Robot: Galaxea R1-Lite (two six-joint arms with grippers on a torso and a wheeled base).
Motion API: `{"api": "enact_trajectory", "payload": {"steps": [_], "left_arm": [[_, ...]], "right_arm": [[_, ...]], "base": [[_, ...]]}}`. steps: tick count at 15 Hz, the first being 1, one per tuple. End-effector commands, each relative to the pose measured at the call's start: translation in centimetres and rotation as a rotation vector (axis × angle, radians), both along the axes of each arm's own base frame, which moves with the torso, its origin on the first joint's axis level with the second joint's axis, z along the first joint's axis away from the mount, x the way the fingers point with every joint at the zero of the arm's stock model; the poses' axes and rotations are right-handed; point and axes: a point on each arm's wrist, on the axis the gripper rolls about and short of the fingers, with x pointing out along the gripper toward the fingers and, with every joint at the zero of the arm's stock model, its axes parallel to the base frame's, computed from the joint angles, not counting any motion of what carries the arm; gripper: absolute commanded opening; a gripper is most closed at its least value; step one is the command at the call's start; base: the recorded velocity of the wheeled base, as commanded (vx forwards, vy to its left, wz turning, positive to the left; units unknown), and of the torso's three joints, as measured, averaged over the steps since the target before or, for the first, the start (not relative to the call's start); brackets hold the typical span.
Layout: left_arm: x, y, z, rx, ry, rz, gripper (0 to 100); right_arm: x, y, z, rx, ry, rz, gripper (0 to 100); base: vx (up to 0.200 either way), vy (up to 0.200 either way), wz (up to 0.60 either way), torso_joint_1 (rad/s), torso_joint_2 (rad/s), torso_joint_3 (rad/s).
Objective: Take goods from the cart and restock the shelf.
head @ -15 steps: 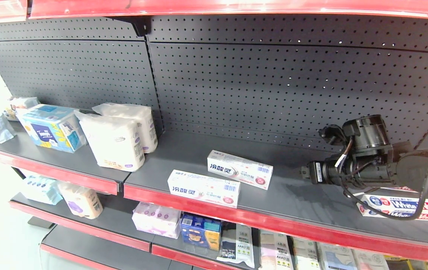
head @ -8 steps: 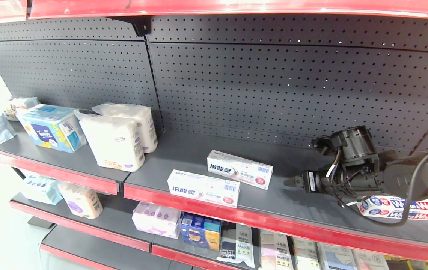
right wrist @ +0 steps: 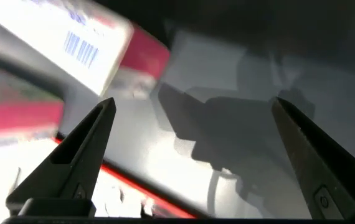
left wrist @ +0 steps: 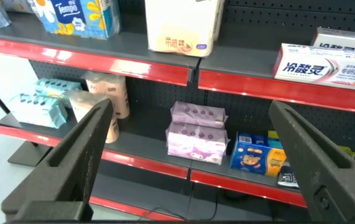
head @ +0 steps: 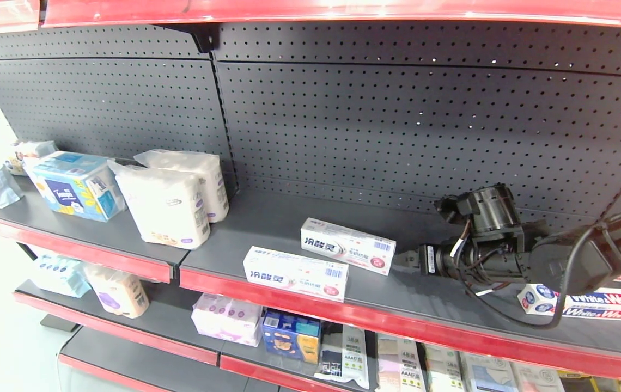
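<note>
Since my right pincer (head: 404, 259) is the one up on the shelf (head: 430, 296), I'll start there. Its two fingers are spread wide with nothing between them, and it's sitting low over the grey board. The tips point at the barcode end of the rear toothpaste box (head: 347, 245) and are just beside it, though honestly I can't tell if they touch it. That box lies flat, with the front toothpaste box (head: 295, 273) a little nearer the red shelf lip and off toward my left, so the two are close but apart. Behind my wrist, on my right side, a white-and-blue toothpaste box (head: 588, 305) lies flat on the same board, partly hidden by my arm. Further left, past the shelf joint, two white paper packs (head: 166, 204) stand upright next to a blue tissue pack (head: 73, 185), with the dark pegboard (head: 397, 125) behind everything. My left pincer (left wrist: 190, 106) is gaping open too and is just as empty. It's down lower, facing the shelves underneath, where a stack of lilac packs (left wrist: 196, 134) sits beside a small blue carton (left wrist: 252, 155).
</note>
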Motion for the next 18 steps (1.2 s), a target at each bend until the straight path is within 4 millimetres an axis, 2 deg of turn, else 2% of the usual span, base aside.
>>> {"api": "enact_trajectory", "payload": {"steps": [1,18], "left_arm": [[0.0,0.0,0.0,0.0,0.0,0.001,100],[0.0,0.0,0.0,0.0,0.0,0.001,100]], "right_arm": [[0.34,0.34,-0.63,-0.009,0.012,0.001,100],[1.15,0.97,-0.47,-0.001,-0.005,0.006,100]], "base": [[0.0,0.0,0.0,0.0,0.0,0.0],[0.0,0.0,0.0,0.0,0.0,0.0]]}}
